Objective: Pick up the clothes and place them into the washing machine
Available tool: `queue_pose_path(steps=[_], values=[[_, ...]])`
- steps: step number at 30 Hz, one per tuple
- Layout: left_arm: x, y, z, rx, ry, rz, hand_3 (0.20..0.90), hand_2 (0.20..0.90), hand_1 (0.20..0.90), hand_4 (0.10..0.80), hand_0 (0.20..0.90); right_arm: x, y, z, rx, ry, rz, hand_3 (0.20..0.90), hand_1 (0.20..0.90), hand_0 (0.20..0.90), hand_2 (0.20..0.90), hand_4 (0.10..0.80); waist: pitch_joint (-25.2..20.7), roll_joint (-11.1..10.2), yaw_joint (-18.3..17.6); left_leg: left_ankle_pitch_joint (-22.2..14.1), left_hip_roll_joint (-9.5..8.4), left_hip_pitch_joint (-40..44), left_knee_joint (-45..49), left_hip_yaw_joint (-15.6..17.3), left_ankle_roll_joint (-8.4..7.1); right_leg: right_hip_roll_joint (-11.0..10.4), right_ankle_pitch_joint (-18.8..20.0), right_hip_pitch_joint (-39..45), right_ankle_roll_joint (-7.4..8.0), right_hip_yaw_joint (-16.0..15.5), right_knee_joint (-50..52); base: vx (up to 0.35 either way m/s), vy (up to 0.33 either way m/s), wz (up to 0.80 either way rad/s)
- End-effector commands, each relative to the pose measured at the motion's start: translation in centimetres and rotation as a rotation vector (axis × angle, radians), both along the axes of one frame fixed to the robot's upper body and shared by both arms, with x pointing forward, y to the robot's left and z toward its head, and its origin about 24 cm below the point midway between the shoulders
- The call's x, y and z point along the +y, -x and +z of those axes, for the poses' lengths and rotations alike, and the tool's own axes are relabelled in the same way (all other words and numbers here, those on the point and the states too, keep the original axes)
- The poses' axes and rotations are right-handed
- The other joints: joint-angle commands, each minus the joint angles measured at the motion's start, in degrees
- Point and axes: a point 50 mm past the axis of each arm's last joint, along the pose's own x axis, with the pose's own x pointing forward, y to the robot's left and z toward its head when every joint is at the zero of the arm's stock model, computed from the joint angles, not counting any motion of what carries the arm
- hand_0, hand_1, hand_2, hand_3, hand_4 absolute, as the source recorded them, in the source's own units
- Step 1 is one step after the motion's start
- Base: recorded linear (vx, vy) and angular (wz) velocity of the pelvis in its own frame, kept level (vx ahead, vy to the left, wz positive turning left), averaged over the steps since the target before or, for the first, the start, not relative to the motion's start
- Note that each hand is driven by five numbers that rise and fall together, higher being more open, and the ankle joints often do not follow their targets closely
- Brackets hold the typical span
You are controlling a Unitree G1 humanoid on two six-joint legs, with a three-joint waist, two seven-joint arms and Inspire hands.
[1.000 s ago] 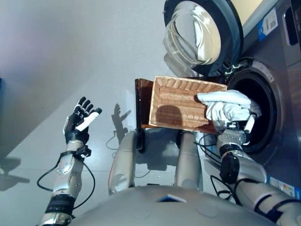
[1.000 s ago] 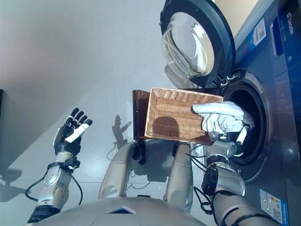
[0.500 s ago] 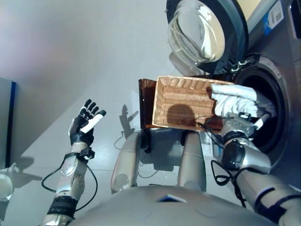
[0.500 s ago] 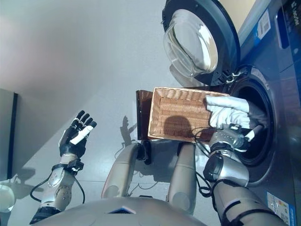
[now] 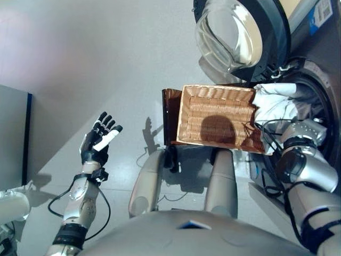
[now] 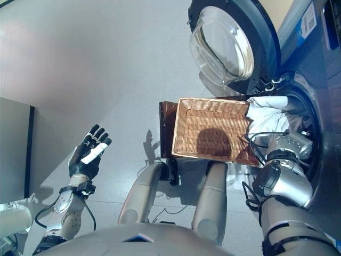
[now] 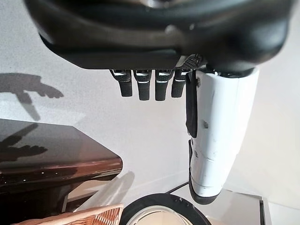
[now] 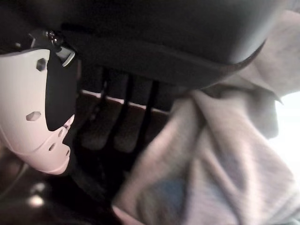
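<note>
A white cloth [image 5: 274, 104] hangs at the mouth of the washing machine's drum [image 5: 326, 90], past the right edge of the wicker basket [image 5: 216, 120]. My right hand [image 8: 117, 110] is behind it, and the right wrist view shows the cloth [image 8: 220, 154] bunched against its curled fingers. The basket shows nothing inside. My left hand [image 5: 98, 140] is raised well off to the left over the floor, open, with straight fingers [image 7: 145, 86] and nothing in it.
The machine's round glass door [image 5: 234, 32] stands swung open above the basket. The basket rests on a dark brown stand [image 5: 170, 117]. A grey panel [image 5: 13, 138] and a white object [image 5: 10, 205] are at the far left.
The camera has shifted. My right hand has carried the white cloth rightward, from over the basket's edge to the drum's mouth. The left hand stays raised and open.
</note>
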Motion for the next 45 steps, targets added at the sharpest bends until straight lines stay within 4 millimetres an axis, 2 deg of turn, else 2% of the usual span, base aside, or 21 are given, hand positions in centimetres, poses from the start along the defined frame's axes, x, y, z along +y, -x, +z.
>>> queue_pose_path(steps=[1,3,4,5,11,13,19,24,25,27,28,29,30,32,33,34,36,38,41,42,45], values=[[1.8,-1.1,3.3,-0.156,-0.068,0.025,0.9,0.9,0.9,0.8,0.9,-5.8,2.9,7.5,0.025,0.326,-0.168,0.2,0.2,0.2,0.2,0.3,-3.55,0.07,-0.36,4.73,1.03,-1.92,-4.93,-1.5,-3.35,0.85,-1.98,0.61,-3.4,-1.5,0.16,-0.002,0.0,0.03],[1.8,-1.1,3.3,-0.158,-0.071,0.026,0.9,0.9,0.9,0.8,0.9,-5.6,2.6,7.2,0.035,0.331,-0.146,0.2,0.2,0.2,0.2,0.3,-3.62,-0.06,-0.37,4.67,1.19,-1.86,-5.04,-1.33,-3.33,0.92,-1.93,0.42,-3.4,-1.41,0.16,0.0,0.0,0.0],[1.7,-1.4,3.4,-0.171,-0.076,0.024,0.9,0.9,0.9,0.8,0.9,-4.9,1.9,6.6,0.066,0.352,-0.083,0.291,0.291,0.291,0.291,0.365,-3.57,-0.16,-0.31,4.67,1.3,-1.76,-5.18,-1.11,-3.24,0.97,-1.73,0.16,-3.39,-1.29,0.22,-0.007,0.009,-0.04],[1.7,-1.4,3.5,-0.18,-0.079,0.024,0.9,0.9,0.9,0.8,0.9,-4.6,1.6,6.4,0.089,0.367,-0.051,0.9,0.9,0.9,0.9,0.8,-3.52,-0.26,-0.28,4.68,1.3,-1.67,-5.24,-1.01,-3.2,1.02,-1.67,0.1,-3.37,-1.23,0.22,-0.011,0.015,-0.06],[2.0,-1.6,3.9,-0.208,-0.096,0.043,0.9,0.9,0.9,0.8,0.9,-3.3,0.3,5.6,0.228,0.463,0.107,0.9,0.9,0.9,0.9,0.8,-2.9,-0.57,-0.38,4.95,1.35,-1.66,-5.11,-0.71,-3.14,0.93,-1.28,0.26,-3.4,-1.21,0.07,-0.004,0.004,-0.02],[2.3,-1.6,4.0,-0.216,-0.111,0.052,0.9,0.9,0.9,0.8,0.9,-2.9,0.4,4.6,0.315,0.477,0.153,0.9,0.9,0.9,0.9,0.8,-2.73,-0.88,-0.24,5.03,1.39,-1.59,-5.18,-0.76,-3.1,0.9,-1.24,0.46,-3.39,-1.33,-0.11,0.0,0.0,0.0],[2.6,-1.6,4.5,-0.239,-0.126,0.05,0.9,0.9,0.9,0.8,0.9,-2.0,0.0,3.6,0.415,0.511,0.242,0.9,0.9,0.9,0.9,0.8,-2.4,-1.5,-0.38,5.07,1.29,-1.84,-4.83,-0.89,-3.03,0.99,-1.04,0.61,-3.44,-1.52,-0.34,0.0,0.0,0.0],[2.8,-1.3,4.2,-0.233,-0.125,0.082,0.9,0.9,0.9,0.8,0.9,1.0,-0.6,0.7,0.477,0.527,0.351,0.9,0.9,0.9,0.9,0.8,-2.0,-2.54,-0.81,5.02,1.47,-2.12,-4.32,-0.78,-2.86,1.35,-0.64,0.57,-3.6,-1.45,-0.42,0.0,0.0,0.0],[2.9,-1.3,4.2,-0.232,-0.126,0.083,0.9,0.9,0.9,0.8,0.9,1.0,-0.6,0.7,0.477,0.526,0.351,0.9,0.9,0.9,0.9,0.8,-2.02,-2.59,-0.83,5.01,1.47,-2.12,-4.31,-0.78,-2.86,1.35,-0.64,0.57,-3.6,-1.45,-0.41,-0.001,0.01,-0.05],[2.8,-1.2,4.0,-0.228,-0.116,0.101,0.9,0.9,0.9,0.8,0.9,3.2,-0.9,-1.3,0.45,0.507,0.419,0.9,0.9,0.9,0.9,0.8,-1.89,-3.0,-1.15,4.88,1.68,-2.13,-3.96,-0.67,-2.81,1.58,-0.41,0.44,-3.66,-1.31,-0.42,0.049,0.012,-0.04],[2.9,-1.2,4.0,-0.226,-0.118,0.101,0.9,0.9,0.9,0.8,0.9,3.3,-0.9,-1.3,0.45,0.506,0.421,0.9,0.9,0.9,0.9,0.8,-2.19,-3.06,-1.09,3.34,1.66,-1.5,-3.67,-0.94,-3.11,1.67,-1.93,0.98,-3.4,-1.19,0.08,0.008,0.014,-0.04],[2.8,-1.2,3.9,-0.224,-0.107,0.109,0.9,0.9,0.9,0.8,0.9,4.4,-0.5,-2.9,0.418,0.45,0.439,0.9,0.9,0.9,0.9,0.8,-1.87,-3.25,-1.5,4.54,1.79,-1.92,-3.83,-0.56,-2.82,1.7,-0.53,0.67,-3.68,-1.23,-0.4,0.101,0.003,-0.05],[2.8,-1.2,3.9,-0.223,-0.108,0.109,0.9,0.9,0.9,0.8,0.9,4.4,-0.4,-3.0,0.417,0.449,0.44,0.9,0.9,0.9,0.9,0.8,-2.21,-3.28,-1.42,3.14,1.75,-1.32,-3.68,-0.82,-3.1,1.78,-1.91,1.18,-3.43,-1.11,-0.04,-0.085,0.025,-0.07],[2.9,-1.0,3.7,-0.219,-0.097,0.122,0.9,0.9,0.9,0.8,0.9,5.9,-0.1,-4.7,0.397,0.403,0.483,0.9,0.9,0.9,0.9,0.8,-1.98,-3.51,-1.75,4.46,1.81,-1.88,-3.84,-0.43,-2.79,1.82,-0.48,0.71,-3.71,-1.15,-0.6,0.003,0.019,-0.08],[2.9,-1.0,3.7,-0.221,-0.094,0.124,0.9,0.9,0.9,0.8,0.9,6.4,0.0,-5.3,0.393,0.386,0.499,0.9,0.9,0.9,0.9,0.8,-2.27,-3.54,-1.69,2.79,1.82,-1.25,-3.51,-0.65,-3.1,1.91,-2.03,1.27,-3.46,-1.02,-0.13,-0.007,0.009,-0.07],[2.9,-1.0,3.8,-0.222,-0.094,0.124,0.9,0.9,0.9,0.8,0.9,6.4,0.0,-5.3,0.392,0.387,0.499,0.9,0.9,0.9,0.9,0.8,-1.98,-3.56,-1.78,4.42,1.85,-1.9,-3.8,-0.37,-2.79,1.84,-0.42,0.71,-3.72,-1.12,-0.64,0.09,0.006,-0.06],[2.9,-0.9,3.7,-0.22,-0.09,0.129,0.9,0.9,0.9,0.8,0.9,7.6,0.3,-6.7,0.432,0.362,0.568,0.9,0.9,0.9,0.9,0.8,-2.2,-3.66,-1.72,2.72,1.92,-1.3,-3.41,-0.59,-3.06,1.94,-1.96,1.22,-3.52,-0.91,-0.18,0.046,0.016,-0.03],[3.0,-0.9,3.8,-0.219,-0.094,0.127,0.9,0.9,0.9,0.8,0.9,7.7,0.8,-7.4,0.514,0.356,0.61,0.9,0.9,0.9,0.9,0.8,-2.23,-3.79,-1.62,2.7,1.96,-1.32,-3.43,-0.55,-3.01,1.94,-1.88,1.14,-3.56,-0.83,-0.19,0.0,0.0,0.0],[3.1,-0.8,4.0,-0.228,-0.108,0.121,0.9,0.9,0.9,0.8,0.9,7.3,0.2,-6.9,0.718,0.461,0.723,0.9,0.9,0.9,0.9,0.8,-2.33,-3.73,-1.16,2.79,2.02,-1.67,-3.4,-0.45,-2.97,1.75,-1.71,0.91,-3.53,-0.87,-0.39,0.0,0.0,0.0],[3.1,-0.8,4.0,-0.228,-0.108,0.121,0.9,0.9,0.9,0.8,0.9,7.3,0.2,-6.9,0.718,0.461,0.722,0.9,0.9,0.9,0.9,0.8,-2.33,-3.72,-1.16,2.79,2.02,-1.68,-3.39,-0.45,-2.97,1.75,-1.71,0.9,-3.53,-0.87,-0.39,0.0,0.0,0.0],[3.4,-0.9,4.5,-0.242,-0.142,0.102,0.9,0.9,0.9,0.8,0.9,5.6,-0.4,-5.7,0.936,0.598,0.827,0.9,0.9,0.9,0.9,0.8,-2.32,-3.77,-0.26,3.0,1.91,-1.89,-3.51,-0.5,-2.92,1.54,-1.32,0.68,-3.36,-0.9,-0.62,0.0,0.0,0.0]])
